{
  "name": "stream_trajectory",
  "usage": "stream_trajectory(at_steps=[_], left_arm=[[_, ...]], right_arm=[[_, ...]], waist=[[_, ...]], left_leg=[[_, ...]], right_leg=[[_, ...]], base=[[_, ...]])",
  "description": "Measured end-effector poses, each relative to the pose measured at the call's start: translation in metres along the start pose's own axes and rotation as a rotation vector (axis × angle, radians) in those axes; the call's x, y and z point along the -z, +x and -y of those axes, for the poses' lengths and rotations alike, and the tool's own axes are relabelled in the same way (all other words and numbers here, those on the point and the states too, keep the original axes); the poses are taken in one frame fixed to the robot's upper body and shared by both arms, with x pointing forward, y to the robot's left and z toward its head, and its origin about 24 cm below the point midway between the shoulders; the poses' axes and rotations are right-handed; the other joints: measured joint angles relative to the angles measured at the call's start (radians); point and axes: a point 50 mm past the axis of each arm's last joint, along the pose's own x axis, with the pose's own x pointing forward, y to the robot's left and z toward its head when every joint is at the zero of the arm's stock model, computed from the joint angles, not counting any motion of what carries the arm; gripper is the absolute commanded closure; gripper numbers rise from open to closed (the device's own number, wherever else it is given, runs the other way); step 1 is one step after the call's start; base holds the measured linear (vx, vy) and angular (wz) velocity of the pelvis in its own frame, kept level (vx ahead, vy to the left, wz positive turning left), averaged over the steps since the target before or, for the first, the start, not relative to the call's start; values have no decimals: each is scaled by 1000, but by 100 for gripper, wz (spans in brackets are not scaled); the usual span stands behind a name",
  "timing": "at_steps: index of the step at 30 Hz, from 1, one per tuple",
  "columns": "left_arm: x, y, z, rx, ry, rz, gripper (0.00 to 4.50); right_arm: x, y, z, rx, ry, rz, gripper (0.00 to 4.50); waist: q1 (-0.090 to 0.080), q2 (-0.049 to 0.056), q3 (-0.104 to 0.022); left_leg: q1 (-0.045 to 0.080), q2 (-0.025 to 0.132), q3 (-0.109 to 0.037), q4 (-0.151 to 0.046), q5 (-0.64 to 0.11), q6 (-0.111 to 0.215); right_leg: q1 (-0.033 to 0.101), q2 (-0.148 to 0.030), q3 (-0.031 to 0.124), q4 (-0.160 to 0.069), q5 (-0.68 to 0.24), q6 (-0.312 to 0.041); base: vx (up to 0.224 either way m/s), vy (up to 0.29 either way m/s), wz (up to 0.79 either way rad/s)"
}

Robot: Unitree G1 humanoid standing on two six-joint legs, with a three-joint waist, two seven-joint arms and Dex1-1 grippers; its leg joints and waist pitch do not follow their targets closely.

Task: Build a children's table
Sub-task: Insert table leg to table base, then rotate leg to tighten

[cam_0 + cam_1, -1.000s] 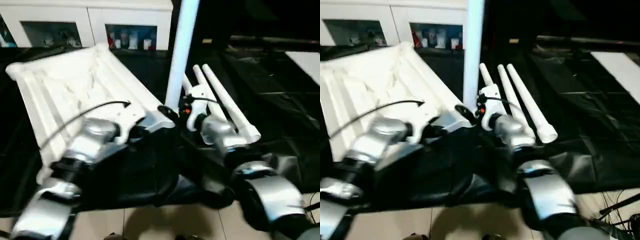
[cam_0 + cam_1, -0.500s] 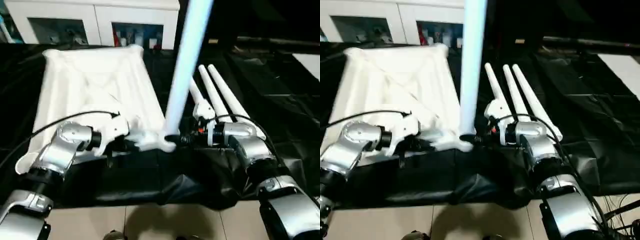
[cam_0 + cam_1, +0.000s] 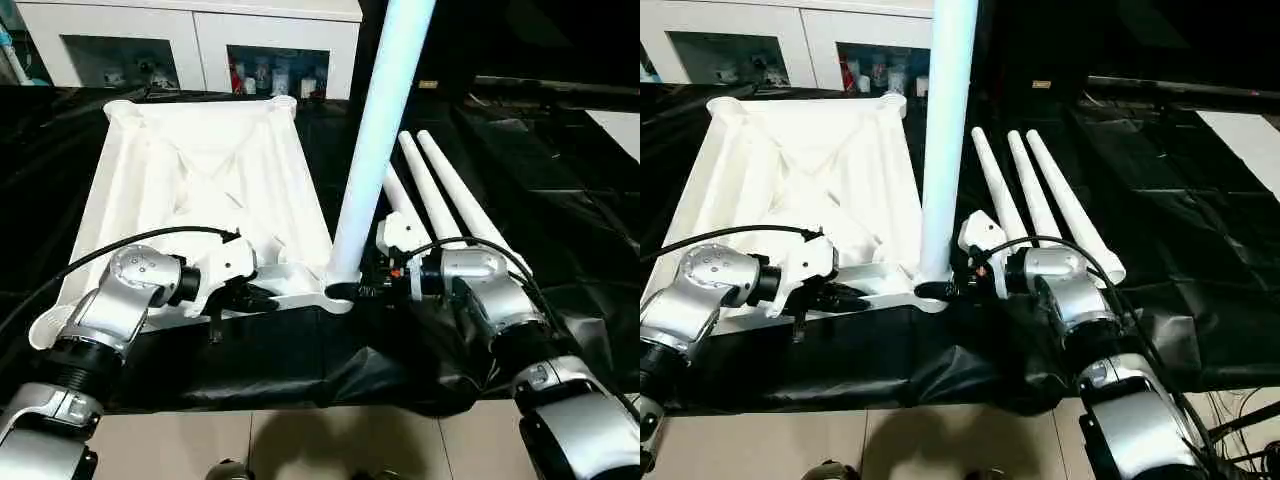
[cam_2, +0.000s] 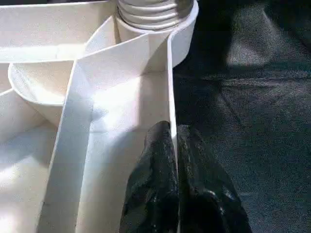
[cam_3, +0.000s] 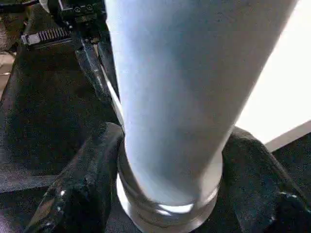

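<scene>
The white table top point(image 3: 200, 190) is seen upside down, ribbed underside up, across the left and centre of the frame on the black-draped desk point(image 3: 560, 200). One white leg point(image 3: 375, 130) stands upright in the corner socket point(image 3: 338, 293) at the lower centre, rising out past the top edge of the frame; its threaded end is seen seated in the socket in the left wrist view. Three more legs point(image 3: 440, 195) are laid side by side on the desk, right of centre, just beside the upright leg. The left end effector point(image 4: 172, 160) is pinched narrow on the thin rim wall of the top near that socket, the wall being caught between its fingers. The right end effector point(image 5: 170, 194) is set around the base of the upright leg, one black finger point(image 5: 82, 179) on each side, closed against the tube. White cabinets point(image 3: 180, 40) are seen along the upper left of the frame.
</scene>
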Motion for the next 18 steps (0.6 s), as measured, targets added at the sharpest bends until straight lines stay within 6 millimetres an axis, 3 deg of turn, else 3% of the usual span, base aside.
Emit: stream_trajectory(at_steps=[9, 18], left_arm=[[1, 2, 0, -9, -11, 6, 450], [3, 12, -8, -153, -105, 53, 450]], right_arm=[[6, 4, -1, 28, 32, 17, 186], [14, 28, 5, 356, 174, 90, 187]], waist=[[-1, -1, -1], [-29, -12, -1]], left_leg=[[0, 0, 0, 5, 0, 0], [12, -1, -5, 7, 0, -1]], right_leg=[[1, 0, 0, 2, 0, 0], [6, 0, 3, 8, -4, 7]], base=[[0, 0, 0], [0, 0, 0]])
